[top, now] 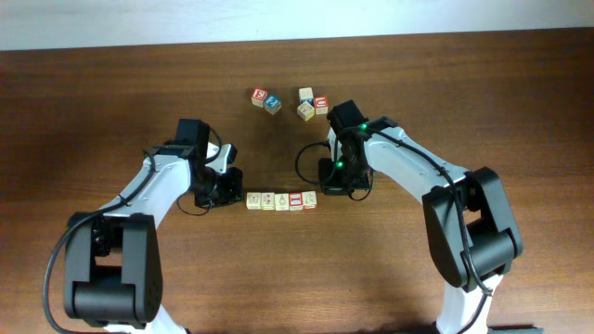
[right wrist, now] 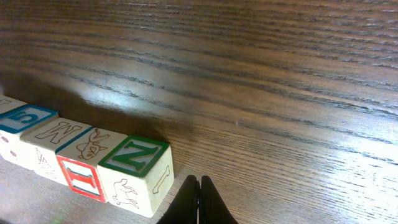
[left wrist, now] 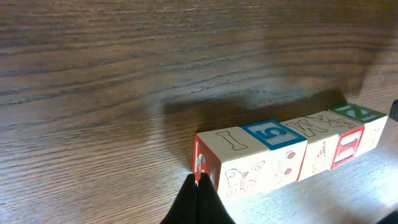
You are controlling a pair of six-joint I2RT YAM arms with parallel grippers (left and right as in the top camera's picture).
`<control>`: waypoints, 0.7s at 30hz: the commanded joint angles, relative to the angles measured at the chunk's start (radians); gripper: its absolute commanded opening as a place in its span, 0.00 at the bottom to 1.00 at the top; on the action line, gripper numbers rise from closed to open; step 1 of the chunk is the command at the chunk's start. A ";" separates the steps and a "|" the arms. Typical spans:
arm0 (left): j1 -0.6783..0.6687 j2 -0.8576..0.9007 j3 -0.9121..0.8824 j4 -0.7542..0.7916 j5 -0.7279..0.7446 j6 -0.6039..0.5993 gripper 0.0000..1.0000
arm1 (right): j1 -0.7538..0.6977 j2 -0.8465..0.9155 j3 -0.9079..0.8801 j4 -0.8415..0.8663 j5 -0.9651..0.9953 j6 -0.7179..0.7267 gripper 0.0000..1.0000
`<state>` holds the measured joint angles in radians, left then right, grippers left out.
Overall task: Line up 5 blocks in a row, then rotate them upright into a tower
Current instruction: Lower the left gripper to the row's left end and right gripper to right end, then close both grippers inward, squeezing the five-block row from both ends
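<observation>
Where blocks line up, left claw, right claw flank ends.

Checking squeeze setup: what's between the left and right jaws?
The row of five blocks, set end to end; the overhead view shows it.

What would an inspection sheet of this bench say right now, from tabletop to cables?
Surface: dark wood-grain table, no spills seen.
Job's things: five blocks in one tight row between the arms.
Clutter: loose blocks in two small clusters farther back.
Grippers: left pincer shut at the row's red-faced end; right pincer shut beside the green N end; contact unclear for both.
Cables: black cables run along both arms, off the blocks.
Surroundings: pale strip beyond the far edge; nothing else seen.
</observation>
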<state>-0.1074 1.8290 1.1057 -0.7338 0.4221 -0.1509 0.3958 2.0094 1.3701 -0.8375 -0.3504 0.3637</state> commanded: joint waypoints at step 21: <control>-0.037 0.007 0.019 0.008 -0.044 -0.020 0.00 | 0.003 -0.004 -0.037 0.027 -0.061 0.008 0.05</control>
<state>-0.1429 1.8294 1.1057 -0.7292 0.3847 -0.1619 0.3958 2.0094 1.3388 -0.8158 -0.3828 0.3664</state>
